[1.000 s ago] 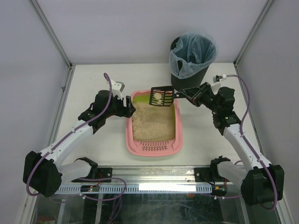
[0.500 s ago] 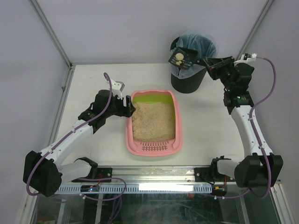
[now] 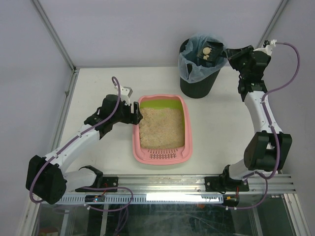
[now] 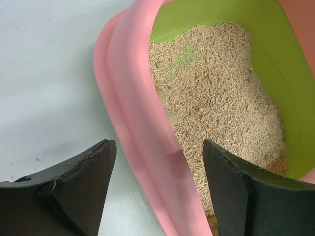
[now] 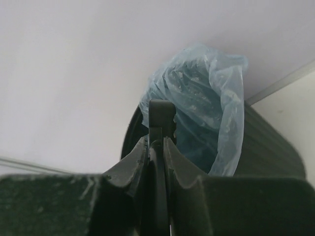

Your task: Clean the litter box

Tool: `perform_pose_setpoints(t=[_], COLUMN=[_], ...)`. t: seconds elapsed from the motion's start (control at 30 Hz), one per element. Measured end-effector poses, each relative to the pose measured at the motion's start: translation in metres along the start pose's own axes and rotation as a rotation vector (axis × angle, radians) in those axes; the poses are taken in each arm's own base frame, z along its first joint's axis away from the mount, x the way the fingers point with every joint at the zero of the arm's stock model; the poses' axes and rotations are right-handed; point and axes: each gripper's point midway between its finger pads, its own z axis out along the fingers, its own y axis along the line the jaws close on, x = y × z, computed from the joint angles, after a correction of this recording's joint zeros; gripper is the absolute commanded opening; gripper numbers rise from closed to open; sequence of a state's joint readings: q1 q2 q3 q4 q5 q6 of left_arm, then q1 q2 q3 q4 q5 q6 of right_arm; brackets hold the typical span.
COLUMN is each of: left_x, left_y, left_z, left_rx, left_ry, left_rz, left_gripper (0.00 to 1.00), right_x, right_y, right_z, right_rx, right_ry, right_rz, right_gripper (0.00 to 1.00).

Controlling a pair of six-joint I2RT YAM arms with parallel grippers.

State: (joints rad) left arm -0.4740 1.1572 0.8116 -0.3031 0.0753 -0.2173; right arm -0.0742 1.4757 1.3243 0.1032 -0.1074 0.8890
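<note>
The pink litter box (image 3: pixel 161 157) lies mid-table, with beige litter and a lime-green far end. My left gripper (image 3: pixel 136 115) is at its far-left rim. In the left wrist view it (image 4: pixel 157 145) is open and straddles the pink rim (image 4: pixel 133 98), one finger over the table and one over the litter, neither touching. My right gripper (image 3: pixel 229 54) is raised at the back right. It is shut on the handle of the black slotted scoop (image 3: pixel 205 53), which holds pale clumps over the bin's mouth. In the right wrist view the gripper (image 5: pixel 156 142) pinches the scoop handle (image 5: pixel 161 114).
The black round bin (image 3: pixel 197 84) with a bluish bag (image 5: pixel 216 98) stands at the back right of the table, beyond the litter box. Grey enclosure walls and metal frame posts border the table on three sides.
My right arm has carried the scoop with its clumps from above the litter box's far end up and right to over the bin. The left arm has barely moved.
</note>
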Motion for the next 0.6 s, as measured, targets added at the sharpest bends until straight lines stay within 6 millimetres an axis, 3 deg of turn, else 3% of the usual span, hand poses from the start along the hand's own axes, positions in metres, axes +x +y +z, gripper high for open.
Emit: perform_pose_setpoints(t=[0.23,0.6], left_x=[0.008,0.007], left_y=[0.002,0.004], left_z=[0.005,0.006], left_rx=[-0.008,-0.012], left_ry=[0.035,0.041], left_rz=[-0.003,-0.003], left_gripper=[0.73,0.73], right_x=[0.009,0.006], right_y=[0.009,0.069], right_z=[0.016,0.021], right_rx=[-0.160,-0.386], right_ry=[0.026,-0.020], right_rz=[-0.297,-0.827], right_gripper=[0.00,0.00])
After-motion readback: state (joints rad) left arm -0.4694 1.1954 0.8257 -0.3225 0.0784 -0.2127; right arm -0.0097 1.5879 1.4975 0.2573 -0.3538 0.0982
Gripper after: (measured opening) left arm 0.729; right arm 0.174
